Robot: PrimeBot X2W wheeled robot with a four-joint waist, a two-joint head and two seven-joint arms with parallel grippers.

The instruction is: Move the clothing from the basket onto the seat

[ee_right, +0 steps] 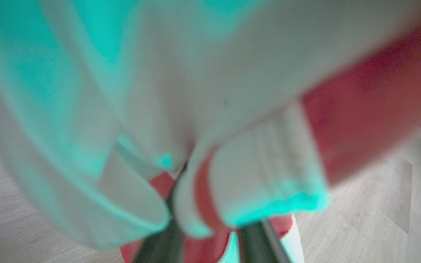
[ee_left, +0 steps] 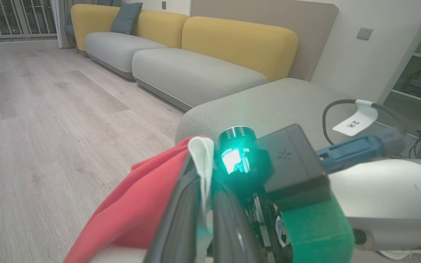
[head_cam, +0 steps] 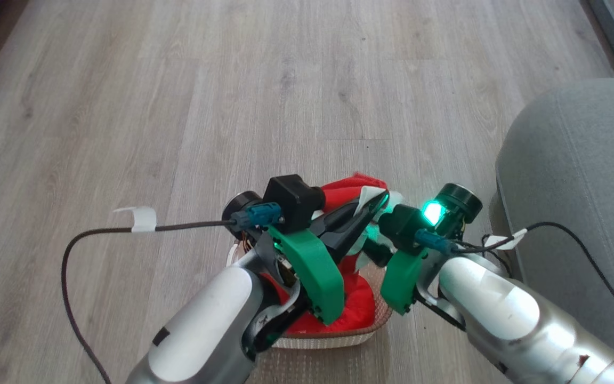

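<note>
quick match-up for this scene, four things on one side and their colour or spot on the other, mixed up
1 clothing
2 basket
3 seat
4 floor

a grey fabric, at the head view's right
b cream with a brown woven rim, at the head view's bottom
c pale wood planks
d red and white, pinched in the left gripper

Pairs: 1-d, 2-b, 3-a, 4-c

The basket is mostly hidden under clothing.
</note>
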